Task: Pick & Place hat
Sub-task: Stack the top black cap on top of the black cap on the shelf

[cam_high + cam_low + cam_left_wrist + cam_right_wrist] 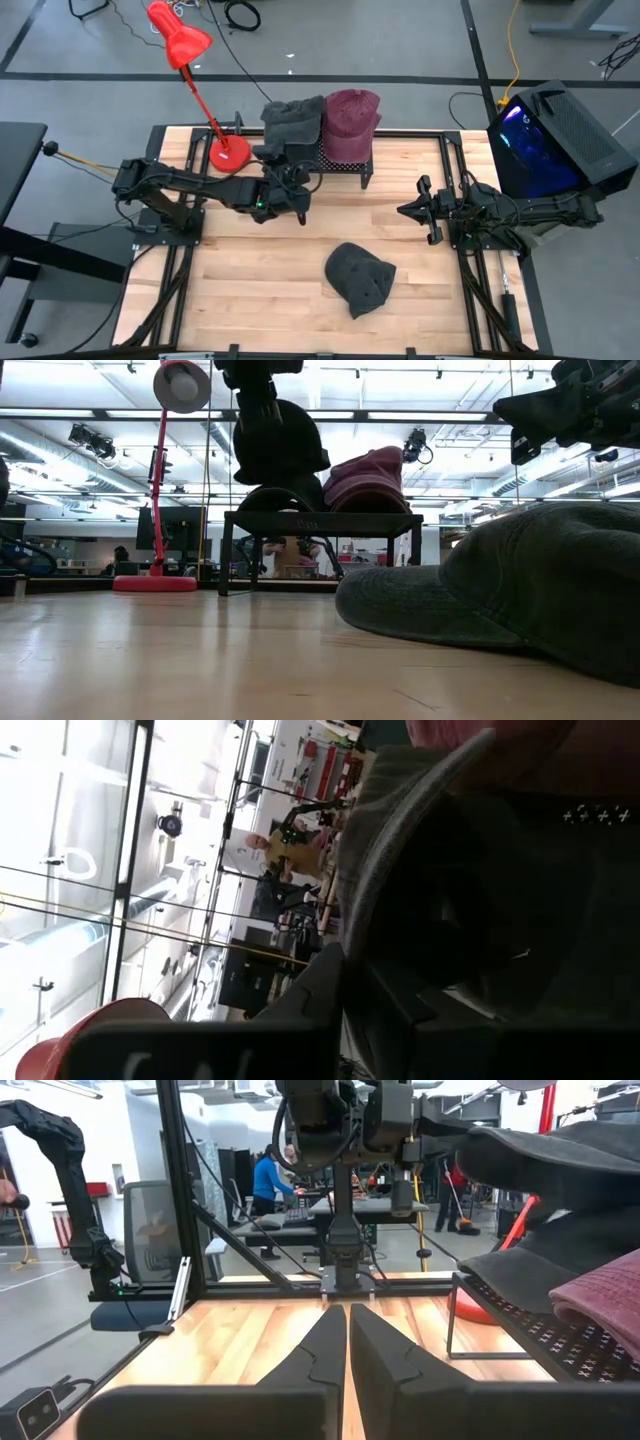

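A dark grey hat (293, 118) and a maroon hat (351, 120) sit side by side on a black mesh rack (343, 166) at the table's far middle. My left gripper (283, 160) is at the dark grey hat's near edge and is shut on it; in the low view (256, 395) it comes from above at that hat (282, 448). A second dark grey hat (360, 278) lies flat on the table near the front middle. My right gripper (405, 210) is shut and empty, hovering right of centre. My left gripper holds the dark grey hat by its near edge (279, 148), reaching from the table's near left side toward the rack. The hat's curved brim (400, 830) fills the right part of its wrist view and hides the place of contact. The hat's lower part (275, 498) sits at the rack's top.
A red desk lamp (228, 152) stands left of the rack, its arm leaning out over the table's far left corner. A black computer case (555, 140) stands beyond the right edge. Bare wood (250, 290) lies left of the hat on the table.
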You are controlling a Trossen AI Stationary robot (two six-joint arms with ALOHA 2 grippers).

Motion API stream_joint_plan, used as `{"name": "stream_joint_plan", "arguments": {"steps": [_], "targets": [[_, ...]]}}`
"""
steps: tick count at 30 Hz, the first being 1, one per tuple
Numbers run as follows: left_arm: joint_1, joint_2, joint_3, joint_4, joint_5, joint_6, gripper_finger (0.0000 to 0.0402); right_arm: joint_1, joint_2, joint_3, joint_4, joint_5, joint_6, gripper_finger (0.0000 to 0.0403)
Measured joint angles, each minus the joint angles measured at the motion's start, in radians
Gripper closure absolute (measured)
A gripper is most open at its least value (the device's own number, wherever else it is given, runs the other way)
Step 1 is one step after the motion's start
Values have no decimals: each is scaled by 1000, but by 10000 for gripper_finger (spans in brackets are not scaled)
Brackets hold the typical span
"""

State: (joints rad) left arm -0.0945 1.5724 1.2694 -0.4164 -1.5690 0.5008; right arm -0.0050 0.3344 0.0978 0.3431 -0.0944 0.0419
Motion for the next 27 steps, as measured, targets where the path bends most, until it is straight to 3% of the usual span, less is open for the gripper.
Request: {"name": "stream_joint_plan", "arguments": {"steps": [27], "targets": [[33, 2, 0, 0, 5, -25, 369, 0, 0, 0, 0, 0, 0, 380]]}}
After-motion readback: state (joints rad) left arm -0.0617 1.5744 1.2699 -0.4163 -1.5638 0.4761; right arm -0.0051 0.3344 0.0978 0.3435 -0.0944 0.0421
